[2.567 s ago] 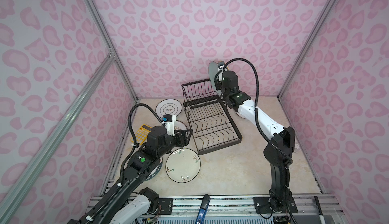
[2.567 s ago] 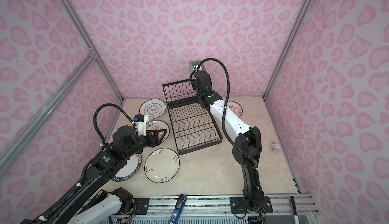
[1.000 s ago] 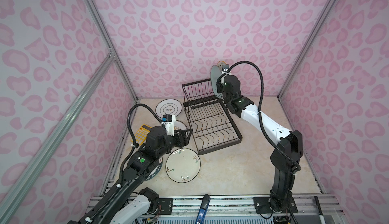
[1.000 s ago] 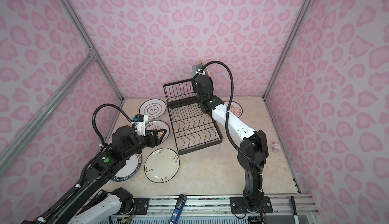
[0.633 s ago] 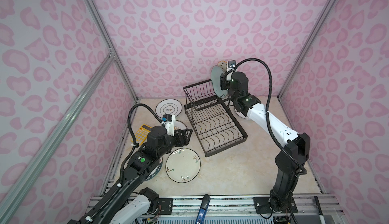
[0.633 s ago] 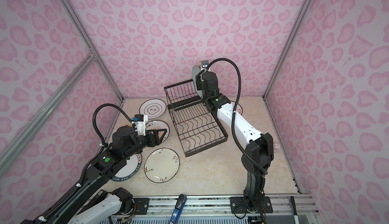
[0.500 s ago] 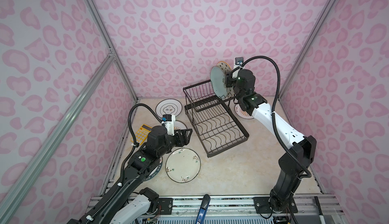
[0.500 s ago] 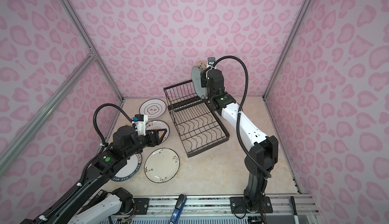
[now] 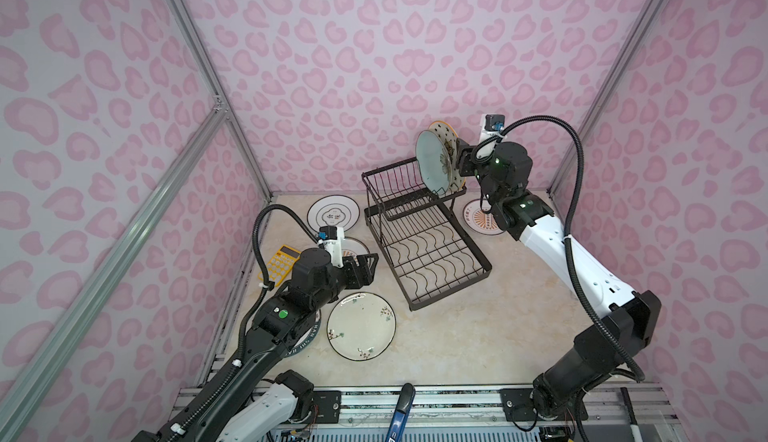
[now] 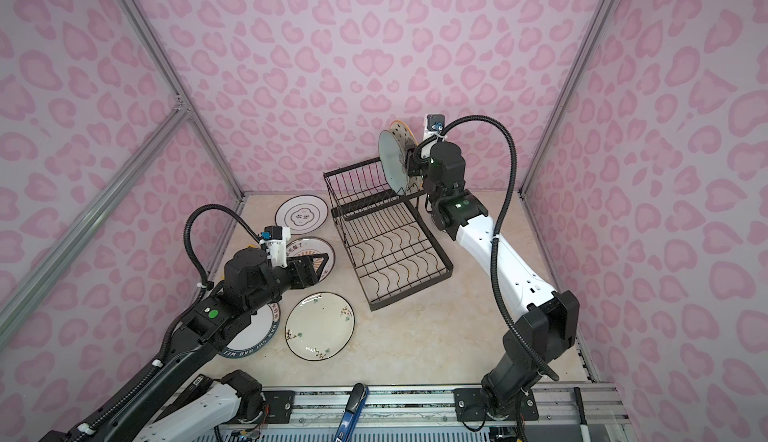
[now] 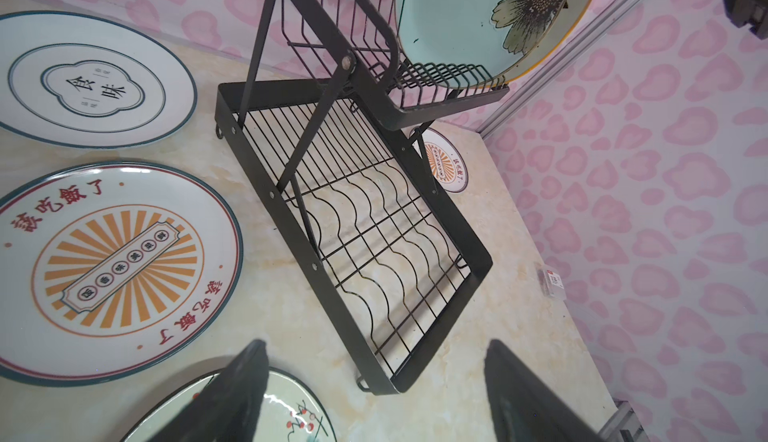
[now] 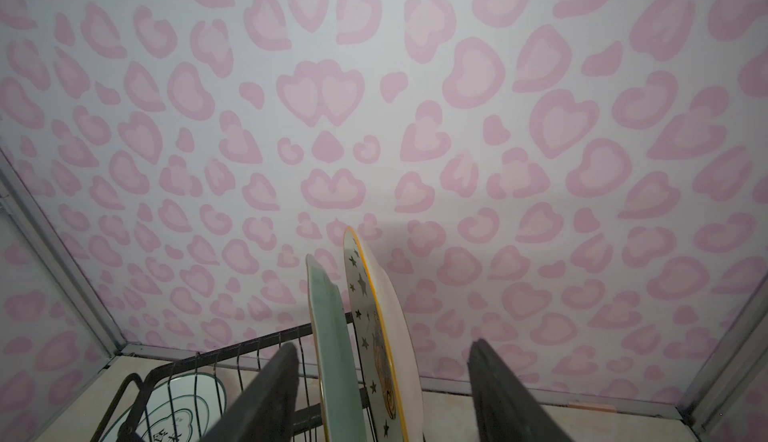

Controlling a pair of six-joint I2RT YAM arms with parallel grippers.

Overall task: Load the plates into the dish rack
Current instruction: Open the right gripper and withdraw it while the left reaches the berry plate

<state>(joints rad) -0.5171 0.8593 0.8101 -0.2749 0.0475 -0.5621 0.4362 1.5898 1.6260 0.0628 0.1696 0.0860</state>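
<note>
This is a robot test cell in a lab, set up to look like a corner of a kitchen. Thin wall panels printed with pink hearts and blotches close in three sides, and bare aluminium profiles hold them. The marble-look bench ends at its near edge in a slotted metal rail. Two robot arms are mounted there, the left arm and the right arm, each trailing a ribbed black cable hose. The kitchen side is a black wire dish rack and decorated plates, most lying flat on the bench. A yellow calculator lies by the bench's left edge.
</note>
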